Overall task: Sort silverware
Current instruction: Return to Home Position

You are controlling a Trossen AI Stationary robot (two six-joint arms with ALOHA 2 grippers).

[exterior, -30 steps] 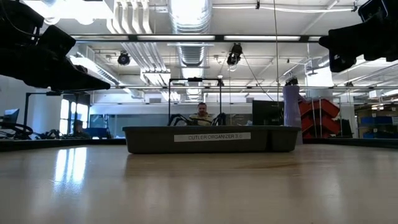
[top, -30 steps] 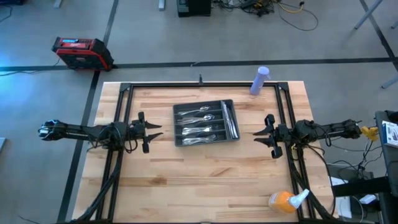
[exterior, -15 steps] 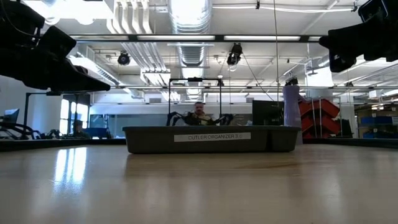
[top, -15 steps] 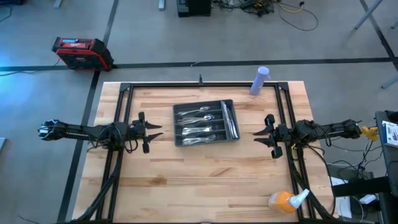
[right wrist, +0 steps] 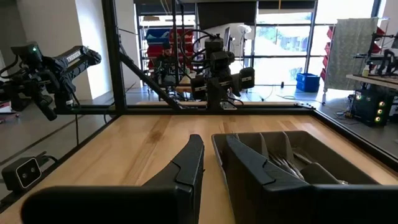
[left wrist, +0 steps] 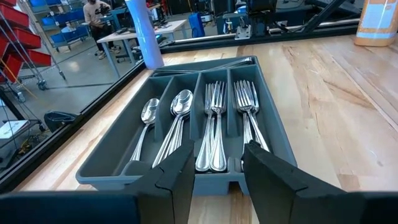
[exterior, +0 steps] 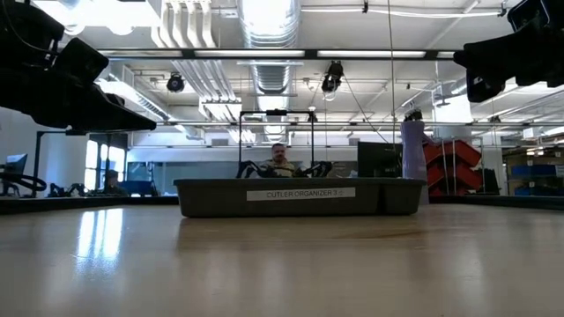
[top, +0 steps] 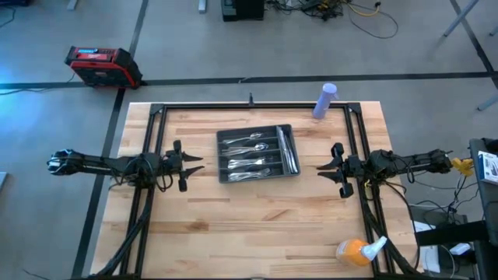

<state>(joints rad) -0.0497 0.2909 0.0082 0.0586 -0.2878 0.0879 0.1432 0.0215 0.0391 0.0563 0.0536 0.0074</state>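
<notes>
High view: silverware (top: 250, 163) all inside grey tray (top: 219, 155) at centre of table (top: 257, 225); spoons, forks, knives in separate slots. Left gripper (top: 194, 164) and right gripper (top: 326, 169) flank tray, both part-open, empty. Likely risk: low arm swing clipping tray rim, jolting sorted pieces.

Shiny silverware (top: 250, 155) sorted, lying flat in tray (left wrist: 102, 173): spoons (left wrist: 177, 115), forks (left wrist: 214, 121), knives (top: 288, 152) in separate compartments.

You see silverware (top: 249, 163) lying in the grey tray (top: 219, 152), mid surface (top: 257, 225). Left gripper (top: 196, 164) and right gripper (top: 324, 166) flank it, both clear of it, fingers parted.
</notes>
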